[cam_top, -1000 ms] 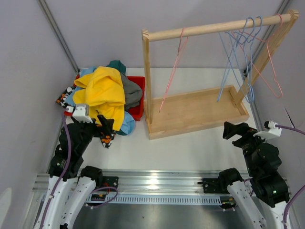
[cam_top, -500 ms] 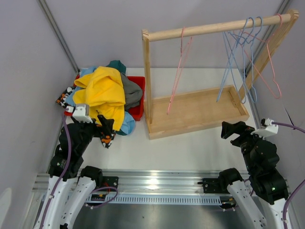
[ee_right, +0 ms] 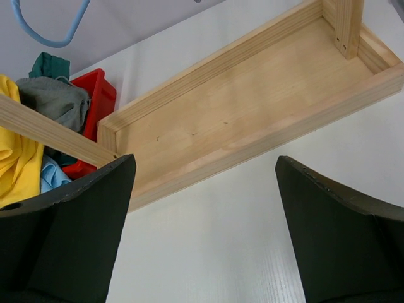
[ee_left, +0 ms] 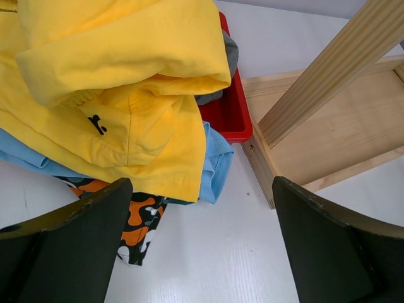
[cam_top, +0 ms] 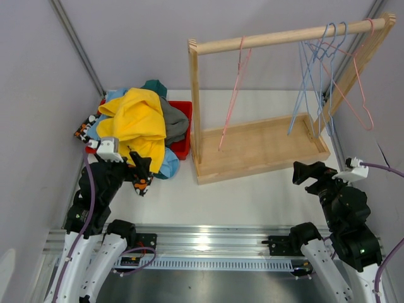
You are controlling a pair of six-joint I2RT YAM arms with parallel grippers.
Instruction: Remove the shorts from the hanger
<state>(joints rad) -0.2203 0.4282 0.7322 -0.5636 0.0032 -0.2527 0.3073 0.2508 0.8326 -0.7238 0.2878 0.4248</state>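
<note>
The shorts lie heaped on a red bin [cam_top: 182,120] at the left: yellow [cam_top: 137,120] on top, light blue [cam_top: 169,163], camouflage [cam_top: 82,129], grey [cam_top: 173,120] and dark teal [cam_top: 153,86]. The left wrist view shows the yellow pair [ee_left: 126,82], light blue [ee_left: 218,164] and camouflage [ee_left: 136,230]. A bare pink hanger [cam_top: 235,88] hangs at the rail's left and several bare blue and pink hangers [cam_top: 328,69] at its right. My left gripper [cam_top: 140,172] is open and empty beside the heap. My right gripper [cam_top: 306,172] is open and empty in front of the rack's base.
The wooden rack [cam_top: 259,148] has a tray base, two posts and a top rail [cam_top: 284,36]. The rack base [ee_right: 252,107] fills the right wrist view, its left post [ee_left: 328,69] shows at the upper right of the left wrist view. A metal rail [cam_top: 202,243] runs along the near edge.
The lone pink hanger is swinging on the rail; the hangers at the right sway slightly. My right gripper shifted a little to the left and then held. The left arm is still.
</note>
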